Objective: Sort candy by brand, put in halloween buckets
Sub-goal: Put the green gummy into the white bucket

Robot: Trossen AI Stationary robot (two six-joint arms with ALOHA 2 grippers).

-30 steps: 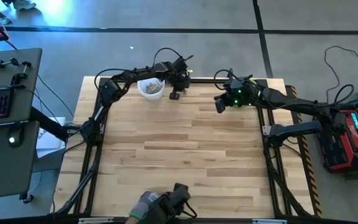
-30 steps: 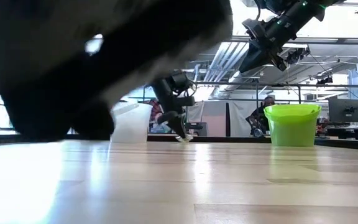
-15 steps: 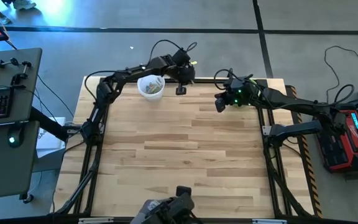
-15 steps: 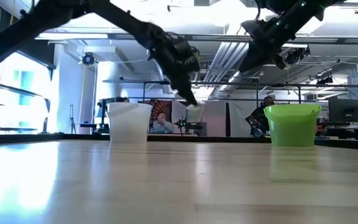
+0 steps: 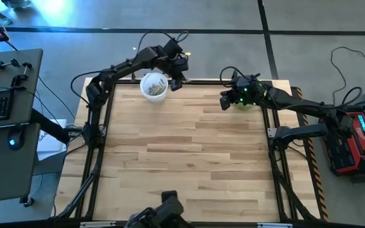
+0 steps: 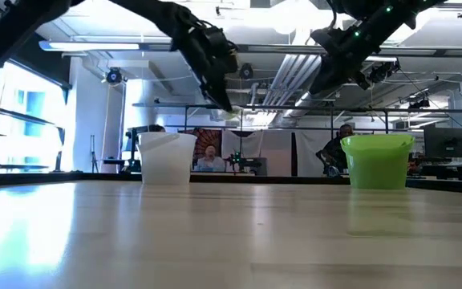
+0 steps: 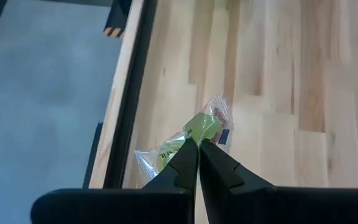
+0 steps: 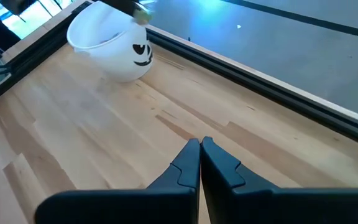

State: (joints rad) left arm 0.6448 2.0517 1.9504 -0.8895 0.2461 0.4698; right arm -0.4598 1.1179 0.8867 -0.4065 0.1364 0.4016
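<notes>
- The pale plank-wood table (image 5: 189, 158) fills the centre of the high view, bare of loose candy as far as this view shows; by that, the sorting looks nearly done.
- The dark left arm reaches along the table's far edge at upper left of the high view, its left gripper (image 5: 177, 82) hanging just right of the white bucket.
- The dark right arm comes in from the right of the high view; its right gripper (image 5: 224, 102) is pressed together on nothing, parked over the bright lime-green round bucket (image 6: 377, 160), which shows at right in the low view.
- The white translucent round bucket with a printed smiling face (image 8: 112, 46) stands near the upper-left corner of the table in the high view, with candy already inside.
- The clear-wrapped green candy piece (image 7: 194, 134) is pinched between the left gripper's closed fingertips, held in the air above the table beside the far edge rail.
- Judged from this, one piece remains: it has yet to be carried over the white bucket's rim and let go.
</notes>
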